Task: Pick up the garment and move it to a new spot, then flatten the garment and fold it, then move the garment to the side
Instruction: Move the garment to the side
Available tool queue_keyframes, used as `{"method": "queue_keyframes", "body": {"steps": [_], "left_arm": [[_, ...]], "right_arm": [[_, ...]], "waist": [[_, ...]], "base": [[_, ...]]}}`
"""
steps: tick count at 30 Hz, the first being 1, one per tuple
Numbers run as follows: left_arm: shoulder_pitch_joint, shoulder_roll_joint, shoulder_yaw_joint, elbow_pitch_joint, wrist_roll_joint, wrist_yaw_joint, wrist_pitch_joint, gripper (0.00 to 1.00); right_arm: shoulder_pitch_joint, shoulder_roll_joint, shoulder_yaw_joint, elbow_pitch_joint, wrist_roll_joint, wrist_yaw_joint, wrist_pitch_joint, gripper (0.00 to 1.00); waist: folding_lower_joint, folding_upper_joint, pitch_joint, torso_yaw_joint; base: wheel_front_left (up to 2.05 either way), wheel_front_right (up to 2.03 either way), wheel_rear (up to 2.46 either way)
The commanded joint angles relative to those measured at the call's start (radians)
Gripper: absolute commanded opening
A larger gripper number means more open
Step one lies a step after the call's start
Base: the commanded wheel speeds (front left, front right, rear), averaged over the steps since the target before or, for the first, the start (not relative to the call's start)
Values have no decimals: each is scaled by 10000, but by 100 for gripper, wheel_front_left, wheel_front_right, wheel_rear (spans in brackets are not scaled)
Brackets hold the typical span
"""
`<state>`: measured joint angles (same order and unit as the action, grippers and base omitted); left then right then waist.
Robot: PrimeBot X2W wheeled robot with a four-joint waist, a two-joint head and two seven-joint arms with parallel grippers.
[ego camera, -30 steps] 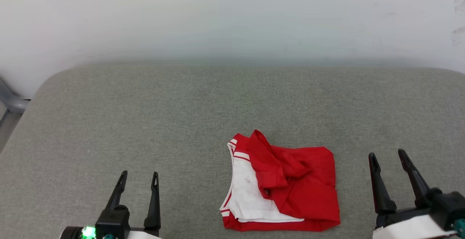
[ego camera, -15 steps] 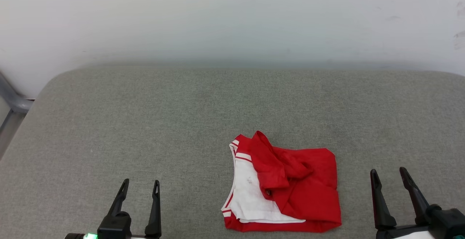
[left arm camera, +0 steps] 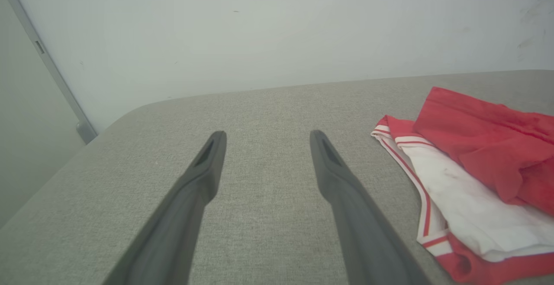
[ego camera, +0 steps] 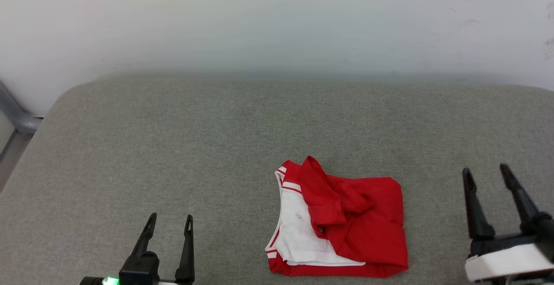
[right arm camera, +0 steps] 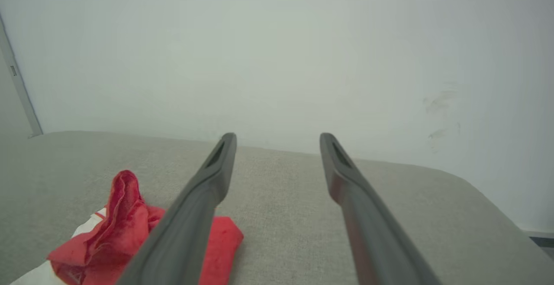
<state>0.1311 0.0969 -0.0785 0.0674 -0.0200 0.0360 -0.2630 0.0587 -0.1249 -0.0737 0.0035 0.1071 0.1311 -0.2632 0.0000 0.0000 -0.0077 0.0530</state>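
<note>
White wall (ego camera: 277, 25) stands behind a broad padded grey surface (ego camera: 173, 146) with rounded far corners, which carries everything.

On it the garment (ego camera: 368, 233) lies as a folded, rumpled, nearly square bundle close to the near edge and a little right of centre in the head view. Its slightly longer side runs from the near edge toward the wall. A white panel with red-and-white striped trim faces the robot's left, plain red cloth covers the right side, and a loose red fold crosses the middle and peaks at the far-left corner.

The right gripper (ego camera: 485, 170) hangs to the right of the garment (right arm camera: 121, 224), apart from it, fingers spread wide and pointing toward the wall with nothing between them (right arm camera: 278, 137).

The left gripper (ego camera: 170, 218) sits well to the left of the garment (left arm camera: 476, 198), its fingers also parted, empty, aimed at the wall (left arm camera: 267, 135).
</note>
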Motion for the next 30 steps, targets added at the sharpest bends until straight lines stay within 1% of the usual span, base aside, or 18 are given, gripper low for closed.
{"method": "queue_keyframes", "body": {"steps": [1, 4, 8, 12, 16, 20, 23, 27, 30], "left_arm": [[-127, 11, -11, 13, 33, -13, -22, 100], [-154, -5, -29, 28, 22, -20, -22, 100], [-244, -22, -73, 42, 16, -57, -22, 100], [-407, -41, -149, 55, 27, -82, -22, 100], [-524, -67, -183, 46, 9, -100, -22, 100], [-549, -87, -172, 55, -23, -70, -22, 100], [-565, -123, -212, 36, -30, -76, -22, 100], [-645, -166, -257, -11, -50, -83, -22, 100], [-711, -184, -264, -17, -53, -106, -22, 100]], "right_arm": [[-367, -321, -37, 24, 110, -9, -16, 100], [-1262, -1111, 124, 24, 327, -9, 129, 100], [-2444, -2177, 683, 207, 1255, -9, 1162, 100], [-3369, -3218, 1474, 494, 2306, -9, 2770, 100], [-3829, -3930, 2314, 748, 3721, -10, 4709, 100], [-3730, -4418, 3105, 944, 5020, -9, 6611, 100], [-3472, -4567, 3516, 1128, 5837, -9, 7619, 100], [-3168, -4485, 3934, 1453, 6670, -9, 8551, 100], [-3117, -4390, 4178, 1810, 6999, -9, 8841, 100]], "waist": [[0, 0, 29, 35], [0, 0, 80, 73], [0, 0, 189, 150], [0, 0, 342, 319], [0, 0, 460, 457], [0, 0, 543, 562], [0, 0, 635, 653], [0, 0, 804, 767], [0, 0, 978, 837]], "base": [[0, 0, 0], [0, 0, 0], [0, 0, 0], [0, 0, 0], [0, 0, 0], [0, 0, 0], [0, 0, 0], [0, 0, 0], [0, 0, 0]]}}
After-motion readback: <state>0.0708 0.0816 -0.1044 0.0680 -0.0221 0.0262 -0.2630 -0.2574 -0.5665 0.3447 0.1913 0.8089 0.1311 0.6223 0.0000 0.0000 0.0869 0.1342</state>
